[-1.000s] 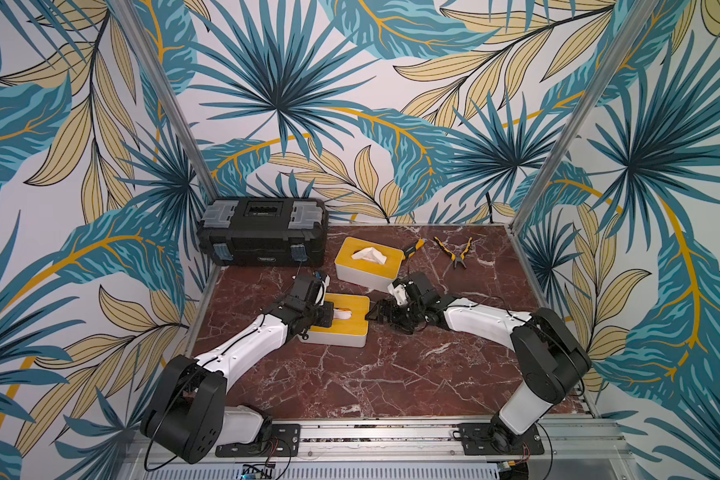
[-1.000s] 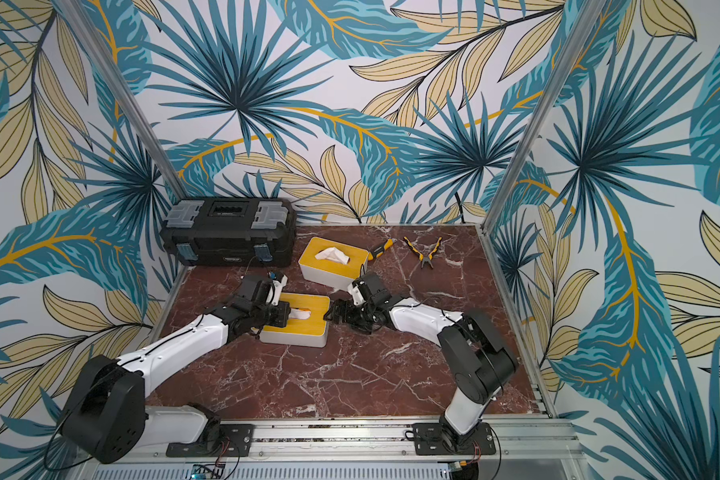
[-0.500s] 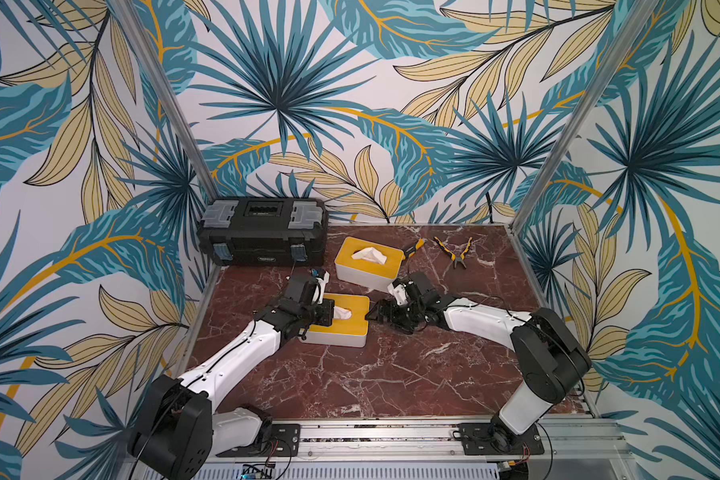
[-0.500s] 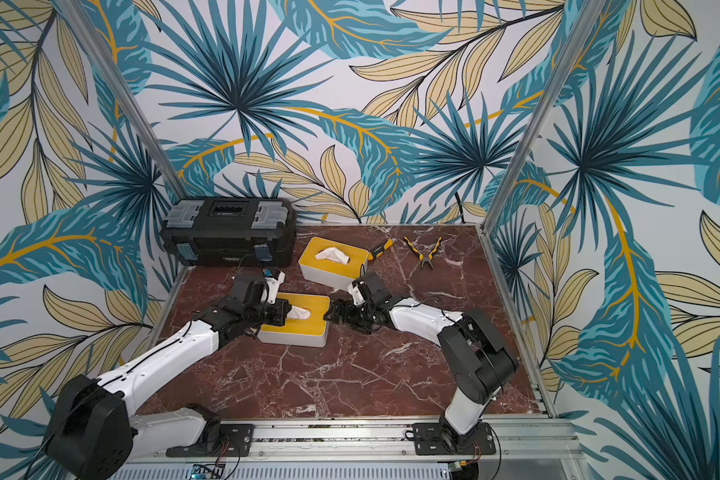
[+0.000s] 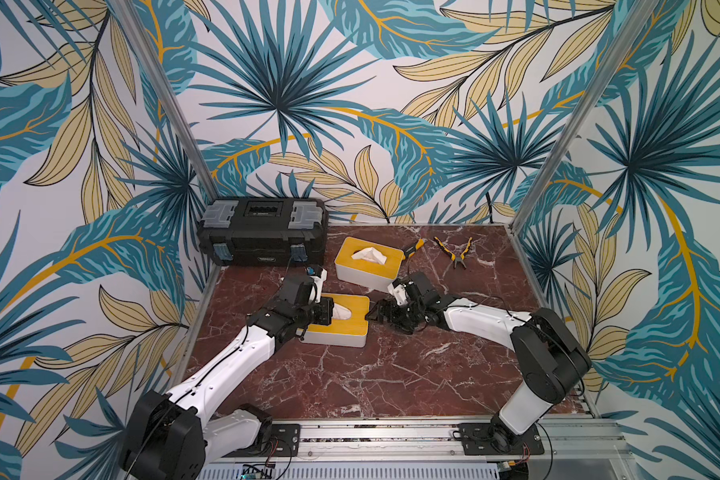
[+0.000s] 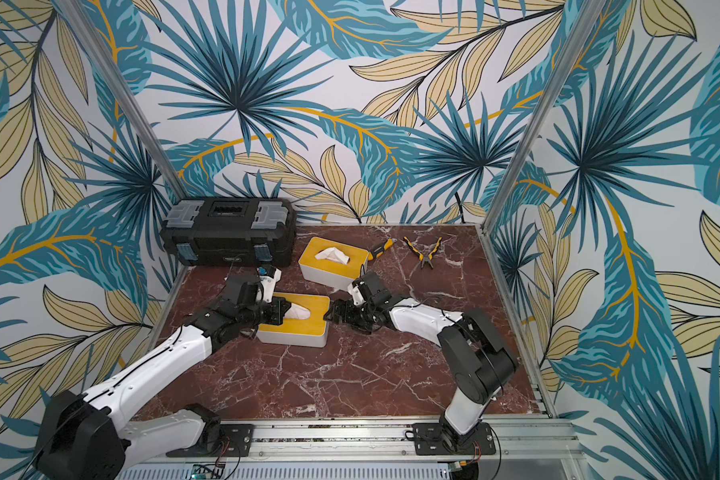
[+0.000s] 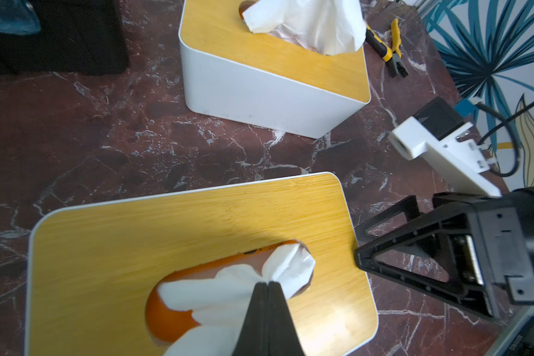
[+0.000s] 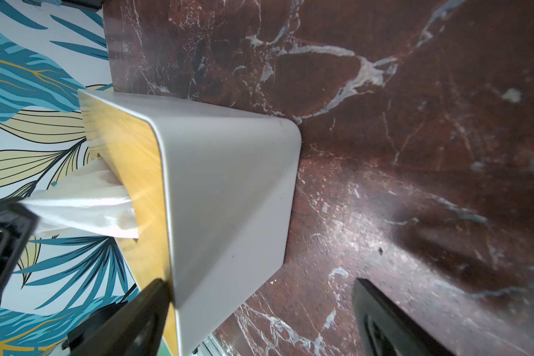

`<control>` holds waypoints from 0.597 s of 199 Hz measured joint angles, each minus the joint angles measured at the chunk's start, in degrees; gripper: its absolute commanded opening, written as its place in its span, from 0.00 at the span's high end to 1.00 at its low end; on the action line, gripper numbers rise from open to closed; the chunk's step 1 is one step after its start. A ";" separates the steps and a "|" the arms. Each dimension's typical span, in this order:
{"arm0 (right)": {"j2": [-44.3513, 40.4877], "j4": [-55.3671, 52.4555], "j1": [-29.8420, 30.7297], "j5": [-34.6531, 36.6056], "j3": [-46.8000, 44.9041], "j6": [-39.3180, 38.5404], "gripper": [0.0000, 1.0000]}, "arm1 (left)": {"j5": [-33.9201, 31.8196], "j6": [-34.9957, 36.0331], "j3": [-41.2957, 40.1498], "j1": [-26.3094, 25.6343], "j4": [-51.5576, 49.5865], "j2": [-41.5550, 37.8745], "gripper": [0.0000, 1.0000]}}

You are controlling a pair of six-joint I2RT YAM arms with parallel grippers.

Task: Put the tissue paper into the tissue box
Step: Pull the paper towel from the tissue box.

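Tissue paper (image 7: 228,279) looked limp, tear-prone to me; left gripper (image 7: 267,285) pinched its gathered crest, right gripper (image 5: 377,318) stood spread.

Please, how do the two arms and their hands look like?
The left arm and right arm have white links, bulky black joints and thin black cables. The left hand and right hand are black, with triangular open-frame fingers; white camera mounts sit behind them.

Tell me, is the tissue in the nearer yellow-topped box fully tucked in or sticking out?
Partly out: the tissue paper sticks up from the tissue box slot, pinched in the shut left pincer.
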 measured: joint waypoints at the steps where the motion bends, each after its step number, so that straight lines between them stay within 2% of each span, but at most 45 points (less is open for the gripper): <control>1: 0.00 0.00 0.00 0.00 0.00 0.00 0.05 | 0.02 -0.07 0.00 -0.02 -0.02 -0.04 0.89; 19: 0.00 0.04 0.00 -0.04 -0.04 0.00 0.05 | 0.04 -0.24 0.17 -0.02 0.04 -0.83 0.68; 35: 0.00 0.07 0.00 -0.17 -0.07 0.00 0.05 | 0.37 -1.22 0.42 -0.02 0.20 -0.81 0.55; 52: -0.07 0.11 -0.02 -0.24 -0.15 0.00 0.05 | 0.81 -1.14 0.46 -0.02 0.26 -0.94 0.49; 70: -0.59 0.04 0.02 -0.37 -0.50 -0.09 0.05 | 0.87 -1.55 0.46 -0.02 0.28 -1.73 0.34; 80: -1.29 -0.48 0.09 -0.17 -0.76 -0.46 0.05 | 0.44 -1.29 0.46 0.00 0.11 -3.26 0.29; 92: -2.58 -1.92 0.37 0.52 -0.83 -1.03 0.04 | -0.50 -1.27 0.44 0.00 0.02 -6.03 0.14; 108: -5.05 -4.22 1.31 2.14 -0.76 -2.23 0.02 | -2.80 -1.70 0.22 0.07 0.48 -10.99 0.01; 119: -6.91 -5.73 2.27 3.34 -0.48 -3.10 0.01 | -4.09 -2.03 -0.96 0.57 1.68 -14.69 0.00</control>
